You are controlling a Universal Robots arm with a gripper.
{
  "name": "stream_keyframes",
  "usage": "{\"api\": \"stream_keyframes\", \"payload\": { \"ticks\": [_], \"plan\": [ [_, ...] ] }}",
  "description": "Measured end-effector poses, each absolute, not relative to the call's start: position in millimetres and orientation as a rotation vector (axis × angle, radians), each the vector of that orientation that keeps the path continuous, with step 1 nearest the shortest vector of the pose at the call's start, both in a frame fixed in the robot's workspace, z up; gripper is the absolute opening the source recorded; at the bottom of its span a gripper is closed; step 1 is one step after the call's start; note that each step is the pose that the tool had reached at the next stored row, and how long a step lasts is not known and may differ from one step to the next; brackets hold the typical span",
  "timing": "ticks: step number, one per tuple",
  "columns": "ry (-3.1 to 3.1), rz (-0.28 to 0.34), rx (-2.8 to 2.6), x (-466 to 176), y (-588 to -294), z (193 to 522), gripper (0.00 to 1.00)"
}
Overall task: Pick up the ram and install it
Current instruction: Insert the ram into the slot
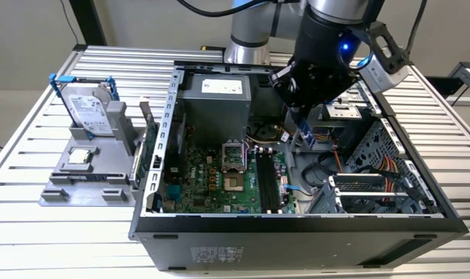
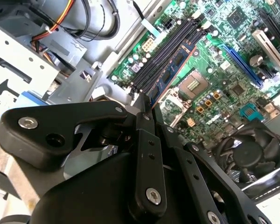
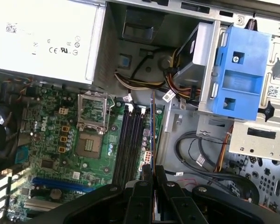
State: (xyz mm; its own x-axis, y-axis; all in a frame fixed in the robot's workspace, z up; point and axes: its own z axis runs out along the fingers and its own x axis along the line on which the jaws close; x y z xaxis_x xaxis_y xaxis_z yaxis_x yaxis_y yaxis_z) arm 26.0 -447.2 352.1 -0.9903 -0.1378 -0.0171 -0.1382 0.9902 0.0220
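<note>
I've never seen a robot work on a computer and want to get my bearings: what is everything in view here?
table: one, silver slats, under everything.
computer case: one, black, open, on the table.
motherboard: one, green, inside the case.
memory slots: a few, black, side by side on the motherboard.
power supply: one, grey, inside the case.
stand: one, grey, beside the case at the exterior view's left.
hard drive: one, silver in a blue frame, upright in the stand.
CPU chip: one, silver, flat on the stand.
ram: one, dark blue-green, held over the motherboard near the slots.
gripper: one, black, shut on the ram.
arm: one, silver, above the case.
</note>
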Motion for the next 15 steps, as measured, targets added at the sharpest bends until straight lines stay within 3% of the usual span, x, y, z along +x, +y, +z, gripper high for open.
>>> {"api": "stream_keyframes", "payload": {
  "ticks": [15],
  "plan": [
    [3.119,0.036,-0.208,26.0,-447.2,348.8,0.0]
  ]
}}
